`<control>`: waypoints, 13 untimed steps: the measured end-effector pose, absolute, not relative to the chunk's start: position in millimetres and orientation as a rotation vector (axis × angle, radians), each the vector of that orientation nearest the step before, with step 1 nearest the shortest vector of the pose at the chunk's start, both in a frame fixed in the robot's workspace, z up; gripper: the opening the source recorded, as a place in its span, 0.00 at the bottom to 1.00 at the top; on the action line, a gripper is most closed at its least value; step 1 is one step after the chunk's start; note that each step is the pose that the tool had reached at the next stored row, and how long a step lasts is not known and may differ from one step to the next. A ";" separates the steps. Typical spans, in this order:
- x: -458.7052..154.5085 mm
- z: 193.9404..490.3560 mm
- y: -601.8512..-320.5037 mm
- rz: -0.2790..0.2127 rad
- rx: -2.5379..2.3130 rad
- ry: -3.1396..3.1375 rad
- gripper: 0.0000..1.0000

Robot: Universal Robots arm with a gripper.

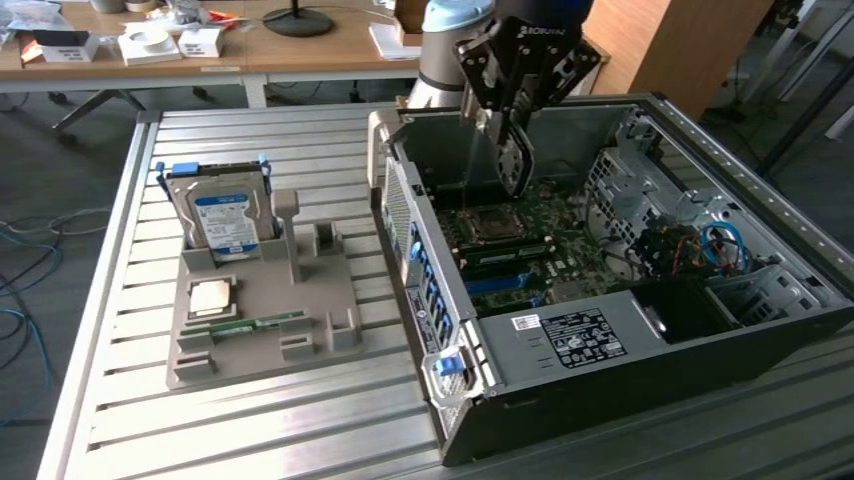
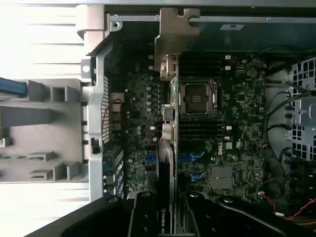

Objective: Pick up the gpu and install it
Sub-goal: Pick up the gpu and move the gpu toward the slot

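The gpu (image 1: 518, 165) is a thin dark card hanging edge-down over the open computer case (image 1: 747, 300), well above the motherboard (image 1: 534, 255). My gripper (image 1: 511, 120) is shut on its upper edge. In the wrist view the gpu (image 2: 165, 168) shows edge-on between my fingers (image 2: 140, 219). Its silver-grey bracket (image 2: 175, 34) points toward the case's rear wall. The card hovers over the board beside the empty CPU socket (image 2: 197, 98).
A grey parts fixture (image 1: 267, 310) stands on the slatted metal table at the exterior view's left. It holds a blue-labelled hard drive (image 1: 224, 220), a CPU (image 1: 211, 296) and a green memory stick (image 1: 247, 326). Cables (image 1: 707, 245) and drive cages fill the case's far side. A cluttered desk (image 1: 267, 45) stands behind.
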State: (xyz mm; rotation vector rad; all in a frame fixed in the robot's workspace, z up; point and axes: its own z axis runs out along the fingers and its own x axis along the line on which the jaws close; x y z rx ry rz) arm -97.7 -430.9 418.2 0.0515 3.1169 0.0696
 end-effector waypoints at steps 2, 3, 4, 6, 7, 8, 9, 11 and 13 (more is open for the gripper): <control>-90.6 418.2 -430.9 0.070 0.051 3.117 0.26; -87.2 418.2 -430.9 0.070 0.051 3.117 0.26; -83.7 418.2 -430.9 0.070 0.052 3.117 0.26; -77.0 418.2 -430.9 0.070 0.051 3.117 0.26; -73.6 418.2 -430.9 0.070 0.051 3.117 0.26; -70.5 418.2 -430.9 0.070 0.052 3.117 0.26; -67.4 418.2 -430.9 0.070 0.052 3.117 0.26; -60.9 418.2 -430.9 0.070 0.051 3.117 0.26; -54.0 418.2 -430.9 0.070 0.051 3.117 0.26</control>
